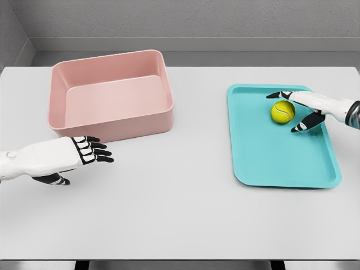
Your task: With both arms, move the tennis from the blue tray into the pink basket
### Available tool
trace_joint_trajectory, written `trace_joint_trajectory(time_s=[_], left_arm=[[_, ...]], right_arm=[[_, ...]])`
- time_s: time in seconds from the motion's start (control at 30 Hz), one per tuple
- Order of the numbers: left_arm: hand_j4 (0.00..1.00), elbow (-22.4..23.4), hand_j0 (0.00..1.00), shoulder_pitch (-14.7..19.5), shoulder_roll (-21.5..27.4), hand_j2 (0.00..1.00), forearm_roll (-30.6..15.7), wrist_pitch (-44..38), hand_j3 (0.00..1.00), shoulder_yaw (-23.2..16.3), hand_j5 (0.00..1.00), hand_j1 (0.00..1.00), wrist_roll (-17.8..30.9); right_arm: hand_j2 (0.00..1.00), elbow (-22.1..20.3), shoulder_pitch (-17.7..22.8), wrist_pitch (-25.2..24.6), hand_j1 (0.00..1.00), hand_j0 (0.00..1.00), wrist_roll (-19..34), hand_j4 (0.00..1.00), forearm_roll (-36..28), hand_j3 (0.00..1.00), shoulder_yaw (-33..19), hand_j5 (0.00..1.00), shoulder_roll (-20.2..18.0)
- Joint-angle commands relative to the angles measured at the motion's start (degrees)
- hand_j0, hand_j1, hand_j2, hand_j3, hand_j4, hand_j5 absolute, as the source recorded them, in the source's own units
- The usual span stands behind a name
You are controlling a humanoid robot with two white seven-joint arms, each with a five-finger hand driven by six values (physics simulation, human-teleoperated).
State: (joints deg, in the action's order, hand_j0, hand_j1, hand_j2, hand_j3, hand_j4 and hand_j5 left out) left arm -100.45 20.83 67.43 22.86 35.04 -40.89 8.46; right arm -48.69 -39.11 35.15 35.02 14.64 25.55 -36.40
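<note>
Yellow-green ball: tennis ball [283, 111], lying in the upper right part of the blue tray [264, 163], right of frame centre, resting on the tray floor.
Ball handling (judgement): light, round, with a felt-like skin that should give fair grip; slightly springy, not fragile. Free to roll on the flat tray floor if nudged off-centre.
Recommended hold (judgement): across the widest part of the ball, thumb on one side and fingers opposite, so that the squeeze passes through the middle and does not squirt it out.
Right hand [306, 109]: enters from the right edge of the frame, over the tray. Fingers spread wide; one fingertip [271, 95] lies beyond the ball toward the top of the frame, another fingertip [296, 129] on the near side. The ball sits in the gap between them.
Right hand contact: nothing gripped. Whether any finger touches the ball cannot be told from this view; the span looks wider than the ball.
Left hand [67, 154]: lower left of frame, above the bare white table [180, 214], just in front of the pink basket [112, 93]. Fingers extended and relaxed, holding nothing.
Pink basket: upper left of frame, no contents visible, well apart from the tray.
Task status (judgement): ball not yet lifted; closing on it is the step in hand.
Risk (judgement): uneven finger closure could push the ball along the tray.
</note>
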Motion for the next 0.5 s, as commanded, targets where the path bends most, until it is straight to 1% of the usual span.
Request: trace_joint_trajectory(time_s=[0.0, 0.07, 0.2, 0.27, 0.47], left_arm=[[1.0, 0.0, 1.0, 0.1, 0.1, 1.0, -0.4, 0.0, 1.0, 0.0, 1.0, 1.0, 0.0], [1.0, 0.0, 1.0, 0.0, 0.0, 1.0, -0.4, 0.0, 1.0, 0.0, 1.0, 1.0, 0.0], [1.0, 0.0, 1.0, 0.0, 0.0, 1.0, -0.4, 0.0, 1.0, 0.0, 1.0, 1.0, 0.0], [1.0, 0.0, 1.0, 0.0, 0.0, 1.0, -0.4, 0.0, 1.0, 0.0, 1.0, 1.0, 0.0], [1.0, 0.0, 1.0, 0.1, 0.0, 1.0, -0.4, 0.0, 1.0, 0.0, 1.0, 1.0, 0.0]], right_arm=[[0.88, 0.0, 0.0, -0.1, 0.88, 0.88, 0.0, 0.88, -0.4, 0.88, -0.1, 0.88, -0.1], [0.84, 0.0, 0.0, -0.1, 0.84, 0.84, 0.0, 0.84, -0.4, 0.84, -0.1, 0.84, -0.1], [0.84, 0.0, -0.2, -0.1, 0.84, 0.84, 0.0, 0.84, -0.4, 0.84, -0.1, 0.84, -0.1], [0.81, 0.0, -0.3, -0.1, 0.81, 0.81, 0.0, 0.81, -0.5, 0.81, -0.1, 0.81, -0.1], [0.8, 0.0, -0.3, -0.1, 0.8, 0.8, 0.0, 0.8, -0.5, 0.8, -0.1, 0.8, 0.0]])
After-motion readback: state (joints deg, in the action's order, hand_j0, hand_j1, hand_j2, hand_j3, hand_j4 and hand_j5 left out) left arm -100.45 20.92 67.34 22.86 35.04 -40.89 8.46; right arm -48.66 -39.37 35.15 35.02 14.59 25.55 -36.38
